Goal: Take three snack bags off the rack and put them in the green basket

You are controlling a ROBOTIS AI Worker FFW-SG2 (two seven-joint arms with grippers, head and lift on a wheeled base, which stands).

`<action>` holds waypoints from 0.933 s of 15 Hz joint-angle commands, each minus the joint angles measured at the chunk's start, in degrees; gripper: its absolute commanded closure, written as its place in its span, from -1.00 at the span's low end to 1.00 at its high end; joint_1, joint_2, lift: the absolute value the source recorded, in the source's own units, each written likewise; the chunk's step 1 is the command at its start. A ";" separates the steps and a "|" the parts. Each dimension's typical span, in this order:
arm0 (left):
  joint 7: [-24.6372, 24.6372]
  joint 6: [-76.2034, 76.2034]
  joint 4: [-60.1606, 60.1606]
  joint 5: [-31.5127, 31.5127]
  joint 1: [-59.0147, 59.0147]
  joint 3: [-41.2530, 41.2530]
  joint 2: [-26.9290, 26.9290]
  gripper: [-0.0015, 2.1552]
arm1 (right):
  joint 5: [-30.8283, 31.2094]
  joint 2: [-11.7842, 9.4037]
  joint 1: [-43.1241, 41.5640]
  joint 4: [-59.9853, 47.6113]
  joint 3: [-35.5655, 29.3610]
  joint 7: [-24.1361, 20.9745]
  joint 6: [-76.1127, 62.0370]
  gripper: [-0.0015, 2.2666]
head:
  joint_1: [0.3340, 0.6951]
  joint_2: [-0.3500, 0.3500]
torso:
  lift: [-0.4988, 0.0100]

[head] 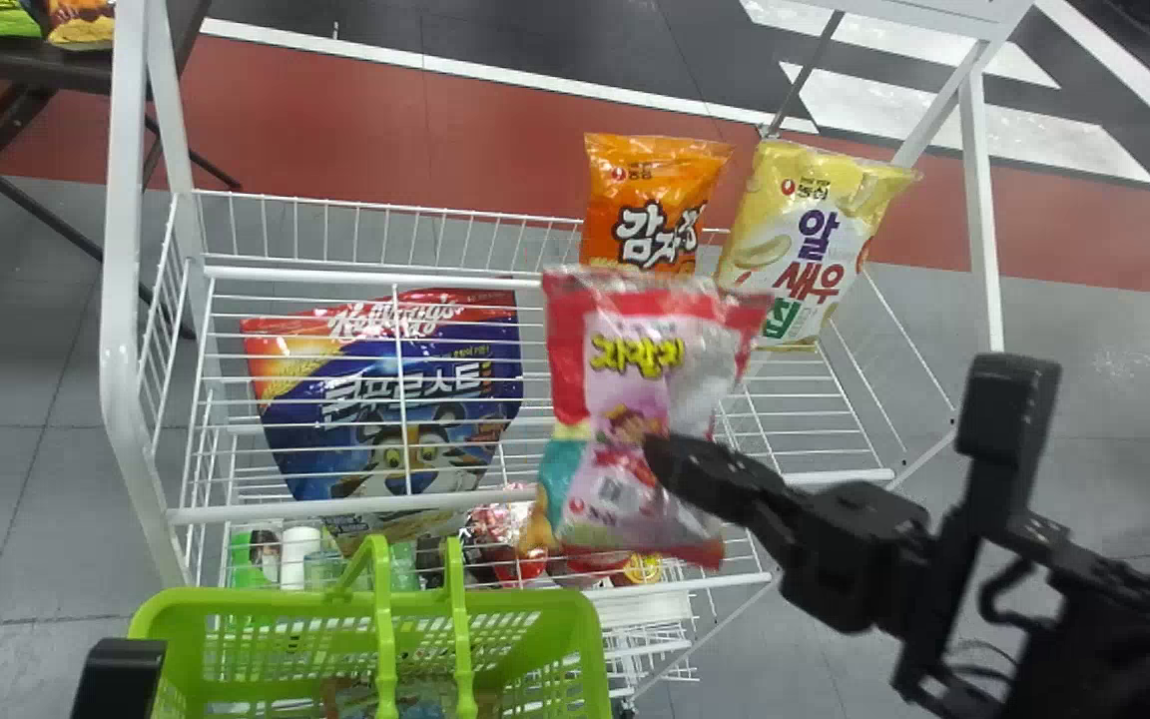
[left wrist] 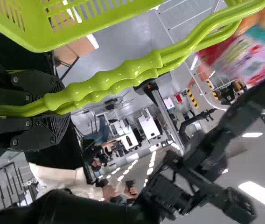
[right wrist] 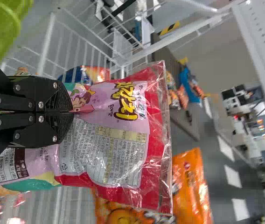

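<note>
Right pincer (right wrist: 72, 112): closed on the pink snack bag (head: 630, 345); hold firmly, without crushing.
Left pincer (left wrist: 66, 108): clamped on the handles (left wrist: 109, 81); best kept steady.
Green basket (head: 500, 599): below and left of the bag; bring it over the rim, avoiding the handles, then lower before release.

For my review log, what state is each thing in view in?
Black left end effector: shut on the basket's handles.
Black right end effector: shut on the pink-and-red plastic snack bag.
Pink-and-red plastic snack bag: held up, off the rack.
Green plastic basket: handles raised, something inside.
Orange plastic bag: on the white wire rack.
Yellow-and-white plastic bag: on the rack, tilted.
</note>
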 commanded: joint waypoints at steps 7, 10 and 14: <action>-0.02 -0.35 -0.35 -0.09 0.61 0.09 -0.65 0.15 | -3.20 -3.80 8.02 -1.09 0.45 4.28 18.48 0.98 | 1.00 -1.00 | 0.88; -0.02 -0.70 -0.35 -0.09 0.70 0.00 -0.65 0.15 | -2.94 -4.51 8.20 2.86 5.99 4.02 18.48 0.98 | 1.00 -1.00 | 0.88; -0.02 -1.23 -0.35 -0.09 0.70 -0.26 -0.65 0.15 | -2.85 -5.21 7.67 9.72 14.86 2.35 18.48 0.98 | 1.00 -1.00 | 0.88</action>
